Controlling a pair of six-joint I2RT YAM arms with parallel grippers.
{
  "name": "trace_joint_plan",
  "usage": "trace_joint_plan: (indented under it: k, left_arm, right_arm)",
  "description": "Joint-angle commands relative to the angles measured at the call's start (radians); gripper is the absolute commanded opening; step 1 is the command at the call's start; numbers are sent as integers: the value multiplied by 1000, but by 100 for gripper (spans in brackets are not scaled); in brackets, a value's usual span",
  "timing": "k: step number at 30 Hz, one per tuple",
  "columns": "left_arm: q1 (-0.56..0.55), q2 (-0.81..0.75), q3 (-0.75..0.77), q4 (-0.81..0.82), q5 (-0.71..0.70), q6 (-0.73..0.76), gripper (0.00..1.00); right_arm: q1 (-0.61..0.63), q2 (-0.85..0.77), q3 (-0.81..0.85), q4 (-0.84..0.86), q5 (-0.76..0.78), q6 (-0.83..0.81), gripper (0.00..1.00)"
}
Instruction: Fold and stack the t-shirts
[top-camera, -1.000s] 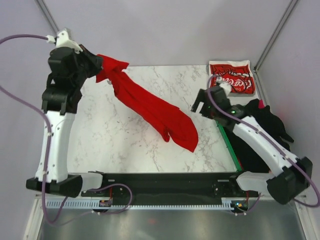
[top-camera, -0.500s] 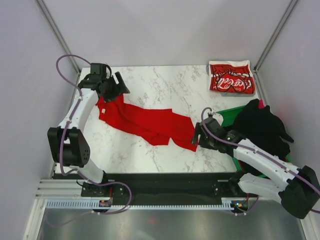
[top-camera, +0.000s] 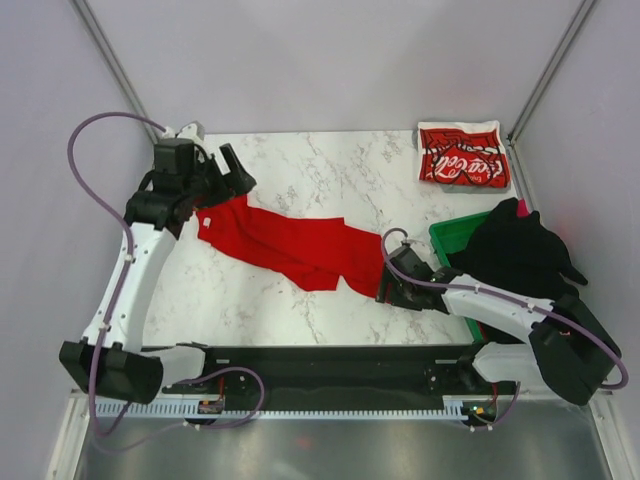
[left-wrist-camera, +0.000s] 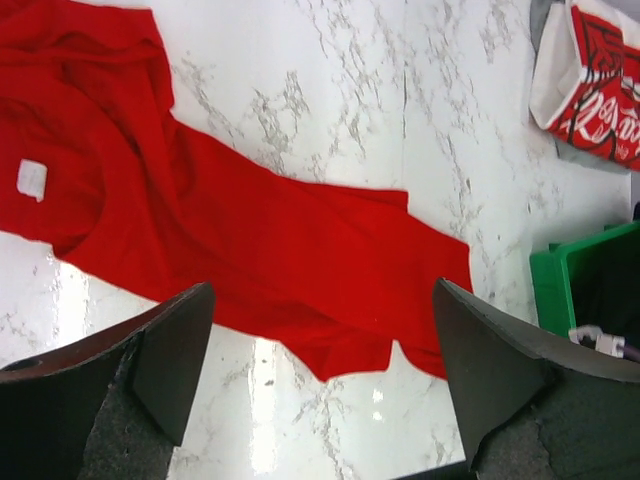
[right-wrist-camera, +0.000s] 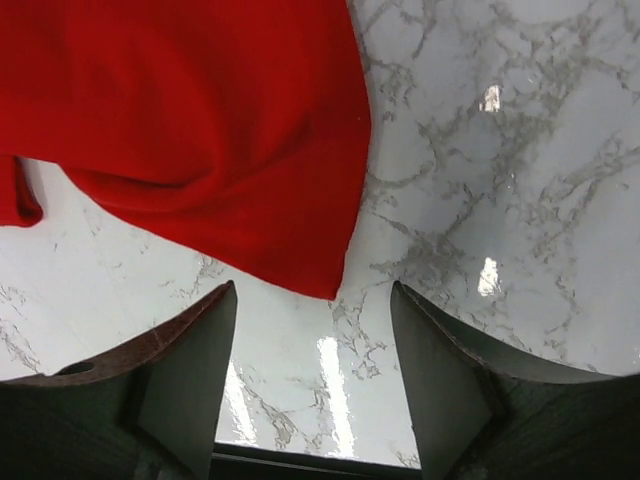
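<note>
The plain red t-shirt lies unfolded and rumpled in a slanting band across the marble table. Its collar end with the white label is at the left. My left gripper hovers open above that collar end, and in its wrist view the red t-shirt stretches out below the open gripper. My right gripper stands low at the shirt's right hem corner. It is open, with the corner just ahead of the fingertips. The folded Coca-Cola t-shirt rests at the far right corner.
A green bin stands at the right edge with a heap of black clothes over it, close behind my right arm. Bare marble shows in front of the red shirt. Metal frame posts rise at both far corners.
My left gripper has let go of the red shirt, which fell from hanging to lying on the table. The right gripper came down to the shirt's hem corner and narrowed somewhat.
</note>
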Motion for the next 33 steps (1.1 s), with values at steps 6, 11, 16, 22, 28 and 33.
trace_joint_plan:
  k: [6, 11, 16, 22, 28, 33]
  left_arm:
    - [-233, -176, -259, -9, -66, -126, 91]
    - [-470, -238, -465, 56, -103, -328, 88]
    - [-746, -207, -657, 141, -270, -555, 88]
    - [-834, -35, -606, 173, -424, -695, 85]
    - [-880, 209, -469, 256, -491, -677, 79]
    - [-900, 362, -379, 256, -522, -701, 75]
  right_arm:
    - [5, 124, 28, 143, -20, -30, 50]
    - [5, 103, 16, 150, -29, -21, 16]
    - [4, 34, 69, 67, 41, -35, 0]
    - [-24, -26, 157, -22, 72, -67, 0]
    - [-88, -27, 168, -36, 54, -97, 0]
    - [-160, -3, 238, -45, 20, -162, 0]
